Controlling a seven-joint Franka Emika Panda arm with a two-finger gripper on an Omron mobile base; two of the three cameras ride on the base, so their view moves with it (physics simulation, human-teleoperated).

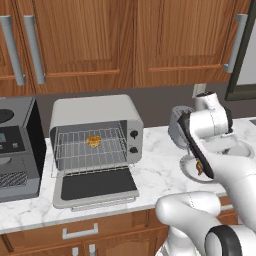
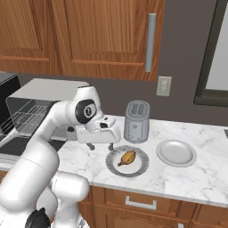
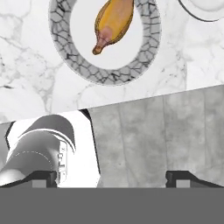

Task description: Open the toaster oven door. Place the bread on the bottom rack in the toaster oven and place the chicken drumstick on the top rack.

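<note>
- My gripper [image 2: 102,146] hangs with its fingers spread wide and nothing between them, just left of the patterned plate [image 2: 141,165] in the right base view and a little above the white marble counter [image 2: 200,178].
- In the hand view the two dark fingertips [image 3: 186,178] sit far apart at the bottom, and I look down past the counter edge onto that plate's crackle-patterned rim [image 3: 151,48].
- The chicken drumstick [image 2: 127,157] lies on the patterned plate, thin end towards the counter's front edge.
- Beside it to the right sits a plain grey plate [image 2: 176,153]; behind both stands the small silver toaster [image 2: 136,121], below a wall socket [image 2: 163,86].
- The left base view gives me what the right one cuts off: the toaster oven [image 1: 95,131] with its toaster oven door [image 1: 95,186] folded down flat, and the bread [image 1: 93,141] resting on a wire rack [image 1: 75,148] inside; which rack, I cannot tell.
- A dark coffee machine [image 1: 17,150] stands left of the oven, under wooden cabinets [image 1: 100,40] with grey bar handles.
- The arm [image 2: 53,129] arches up from the base and bends forward, with the hand level and the fingers pointing down.
</note>
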